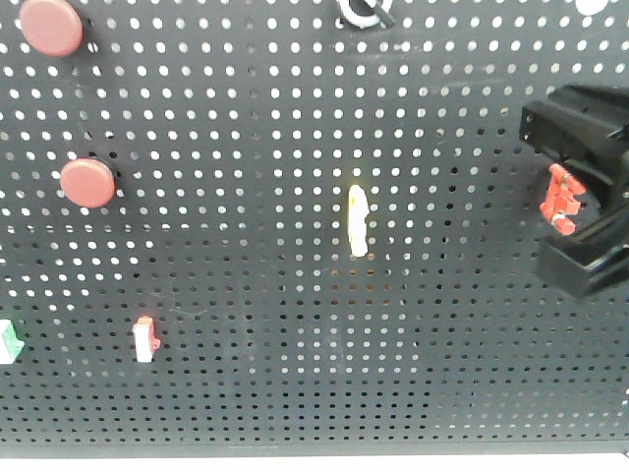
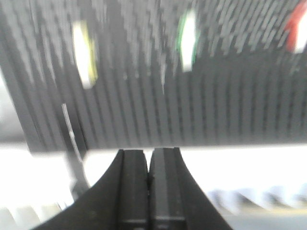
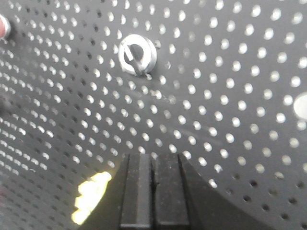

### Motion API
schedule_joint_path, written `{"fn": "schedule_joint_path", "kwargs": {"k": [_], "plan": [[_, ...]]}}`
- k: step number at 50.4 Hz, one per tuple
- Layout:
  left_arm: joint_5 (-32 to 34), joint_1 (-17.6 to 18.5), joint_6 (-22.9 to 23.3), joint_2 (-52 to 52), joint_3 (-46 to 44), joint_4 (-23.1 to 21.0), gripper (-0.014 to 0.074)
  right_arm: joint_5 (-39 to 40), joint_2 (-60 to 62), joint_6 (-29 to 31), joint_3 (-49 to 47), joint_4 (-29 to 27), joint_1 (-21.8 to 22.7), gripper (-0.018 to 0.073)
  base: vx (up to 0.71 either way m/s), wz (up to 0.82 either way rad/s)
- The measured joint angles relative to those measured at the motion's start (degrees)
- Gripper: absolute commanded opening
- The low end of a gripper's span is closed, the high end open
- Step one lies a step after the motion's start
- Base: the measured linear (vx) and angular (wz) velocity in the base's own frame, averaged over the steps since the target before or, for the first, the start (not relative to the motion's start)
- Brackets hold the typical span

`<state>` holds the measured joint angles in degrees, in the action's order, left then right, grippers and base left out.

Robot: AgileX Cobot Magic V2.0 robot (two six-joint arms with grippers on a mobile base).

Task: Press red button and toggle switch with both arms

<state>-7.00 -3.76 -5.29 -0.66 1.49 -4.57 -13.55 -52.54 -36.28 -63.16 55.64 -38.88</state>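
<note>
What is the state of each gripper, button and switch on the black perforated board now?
Left black gripper: shut, touching nothing.
Right black gripper: shut, near the board.
Upper round red button: untouched.
Lower round red button: untouched.
Silver rotary switch: untouched.
Yellow-white rocker switch: untouched, position unclear.
Small red toggle switch: black arm parts beside it, contact unclear.

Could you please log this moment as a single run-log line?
left gripper: shut, off the pegboard | right gripper: shut, near the red toggle switch | red buttons: no gripper on them
</note>
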Motion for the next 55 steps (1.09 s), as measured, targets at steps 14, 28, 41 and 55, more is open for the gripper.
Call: {"fn": "schedule_joint_path", "kwargs": {"k": [14, 28, 41, 55], "plan": [[1.74, -0.13, -1.49, 0.0, 0.13, -0.7, 0.0001, 0.0, 0.0, 0.0, 0.0, 0.0, 0.0, -0.0003, 0.0, 0.0], [1.74, -0.13, -1.61, 0.0, 0.13, -0.54, 0.0001, 0.0, 0.0, 0.0, 0.0, 0.0, 0.0, -0.0003, 0.0, 0.0], [1.74, -0.13, -1.61, 0.0, 0.13, -0.54, 0.0001, 0.0, 0.0, 0.0, 0.0, 0.0, 0.0, -0.0003, 0.0, 0.0], [1.69, -0.13, -1.61, 0.0, 0.13, -0.54, 0.0001, -0.34, 0.19, 0.38, 0.0, -0.12, 0.35, -0.0003, 0.0, 0.0]]}}
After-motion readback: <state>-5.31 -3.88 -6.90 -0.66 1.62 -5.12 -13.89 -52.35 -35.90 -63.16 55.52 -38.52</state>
